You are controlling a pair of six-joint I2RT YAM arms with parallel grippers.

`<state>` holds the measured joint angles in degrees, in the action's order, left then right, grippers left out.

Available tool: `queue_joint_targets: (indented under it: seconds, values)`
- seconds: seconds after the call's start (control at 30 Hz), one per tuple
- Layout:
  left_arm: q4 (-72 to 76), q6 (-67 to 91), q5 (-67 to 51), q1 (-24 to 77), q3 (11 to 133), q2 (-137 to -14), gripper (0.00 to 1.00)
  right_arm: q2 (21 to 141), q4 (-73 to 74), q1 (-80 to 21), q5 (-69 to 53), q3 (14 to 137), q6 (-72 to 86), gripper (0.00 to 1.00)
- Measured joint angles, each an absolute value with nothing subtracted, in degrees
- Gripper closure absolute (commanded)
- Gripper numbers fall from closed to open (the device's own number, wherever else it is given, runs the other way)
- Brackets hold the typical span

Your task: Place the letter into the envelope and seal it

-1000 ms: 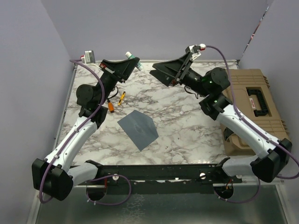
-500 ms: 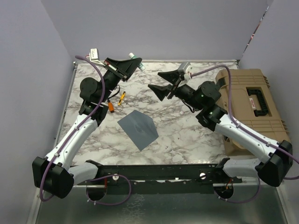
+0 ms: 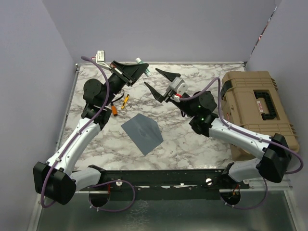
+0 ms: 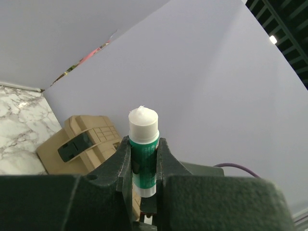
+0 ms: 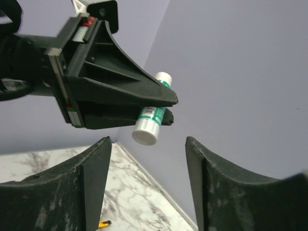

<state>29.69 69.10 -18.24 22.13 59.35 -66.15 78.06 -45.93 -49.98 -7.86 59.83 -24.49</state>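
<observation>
Left gripper (image 3: 139, 70) was what we saw first, raised over the far left part of the marble table (image 3: 187, 137) with its jaws clamped on a green-and-white glue stick (image 4: 143, 144). The stick stood crosswise in the grip, its white ends showing past the fingers on either side. Below that arm we noted a small orange piece (image 3: 114, 109) lying on the marble; we could not tell what it was.

Toward the middle, the envelope (image 3: 142, 133) lay flat on the table, grey-blue and turned at an angle to the table edge. It sat well apart from both grippers, nearer the arm bases than either one, and nothing touched it.

Right of it and farther back, the right gripper (image 3: 151, 77) hung in the air with its jaws standing partly open and nothing between them, pointed toward the left gripper and close to the glue stick. At the far right edge rested a tan case (image 3: 255, 108).
</observation>
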Motion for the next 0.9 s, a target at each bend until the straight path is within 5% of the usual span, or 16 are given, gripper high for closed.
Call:
queue_joint_targets:
  seconds: [0.2, 0.5, 0.9]
  values:
    - [29.6, 72.4, -18.6, 22.1, 59.0, -65.1, 1.0, 80.1, -48.4, -50.3, -4.4, 61.1, -26.3, 0.51]
    - [29.9, 74.5, -18.6, 22.1, 58.6, -63.6, 1.0, 81.0, -50.1, -51.7, -3.5, 61.9, -27.3, 0.38]
    - [29.9, 74.6, -18.6, 22.1, 58.6, -63.5, 1.0, 81.1, -47.7, -53.5, -3.7, 66.0, -26.4, 0.53]
